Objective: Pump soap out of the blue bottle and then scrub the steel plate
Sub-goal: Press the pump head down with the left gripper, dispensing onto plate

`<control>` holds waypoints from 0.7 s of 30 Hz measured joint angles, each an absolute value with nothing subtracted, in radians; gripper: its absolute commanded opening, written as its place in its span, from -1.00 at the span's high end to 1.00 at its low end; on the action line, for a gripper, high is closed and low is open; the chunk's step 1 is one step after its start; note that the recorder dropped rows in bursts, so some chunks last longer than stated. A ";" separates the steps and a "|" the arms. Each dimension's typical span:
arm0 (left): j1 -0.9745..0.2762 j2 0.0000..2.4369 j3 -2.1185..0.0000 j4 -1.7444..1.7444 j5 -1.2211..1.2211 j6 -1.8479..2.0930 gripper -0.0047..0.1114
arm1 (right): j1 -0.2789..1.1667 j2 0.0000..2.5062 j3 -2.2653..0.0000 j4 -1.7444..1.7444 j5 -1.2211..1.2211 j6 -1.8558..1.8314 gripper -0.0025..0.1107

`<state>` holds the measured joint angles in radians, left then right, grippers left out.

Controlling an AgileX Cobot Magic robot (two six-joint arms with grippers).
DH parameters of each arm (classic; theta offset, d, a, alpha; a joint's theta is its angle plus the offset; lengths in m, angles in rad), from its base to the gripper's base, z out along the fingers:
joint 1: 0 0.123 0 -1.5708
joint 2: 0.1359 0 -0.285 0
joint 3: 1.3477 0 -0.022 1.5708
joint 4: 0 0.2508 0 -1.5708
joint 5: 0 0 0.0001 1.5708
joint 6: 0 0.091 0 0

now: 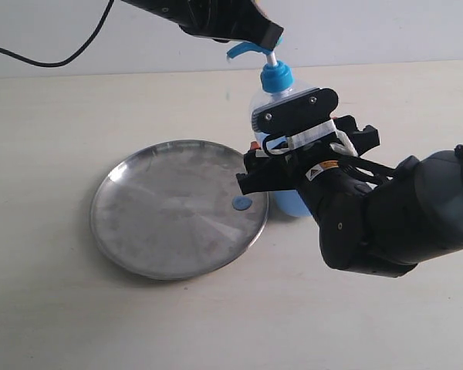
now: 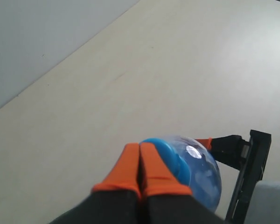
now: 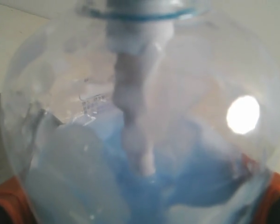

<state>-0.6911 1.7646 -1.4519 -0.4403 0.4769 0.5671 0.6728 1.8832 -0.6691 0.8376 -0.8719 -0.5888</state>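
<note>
The blue bottle (image 1: 282, 100) stands upright just right of the steel plate (image 1: 177, 208), its blue pump head under my left gripper (image 1: 264, 38). That gripper (image 2: 140, 168) is shut, its orange fingertips (image 2: 154, 172) pressed together and resting on the pump head (image 2: 172, 161). My right gripper (image 1: 293, 158) is shut on the bottle's body, and the clear bottle with its pale blue liquid (image 3: 140, 140) fills the right wrist view, orange pads showing at both edges. A small blob of blue soap (image 1: 241, 203) lies on the plate's right side.
The pale tabletop (image 1: 62, 308) stretches around the plate. A black cable (image 1: 54, 58) runs along the back wall at the left. My right arm's bulky black body (image 1: 401, 212) sits right of the bottle.
</note>
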 measured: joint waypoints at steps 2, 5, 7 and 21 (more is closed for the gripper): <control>-0.691 1.765 -1.452 -0.440 0.481 0.567 0.92 | 0.673 1.883 -0.669 0.838 -0.872 -0.589 0.96; -0.690 1.765 -1.454 -0.439 0.492 0.567 0.92 | 0.673 1.883 -0.669 0.838 -0.872 -0.589 0.96; -0.690 1.765 -1.456 -0.436 0.500 0.567 0.92 | 0.673 1.883 -0.669 0.837 -0.872 -0.589 0.96; -0.690 1.790 -1.471 -0.443 0.521 0.583 0.92 | 0.673 1.883 -0.669 0.835 -0.874 -0.581 0.96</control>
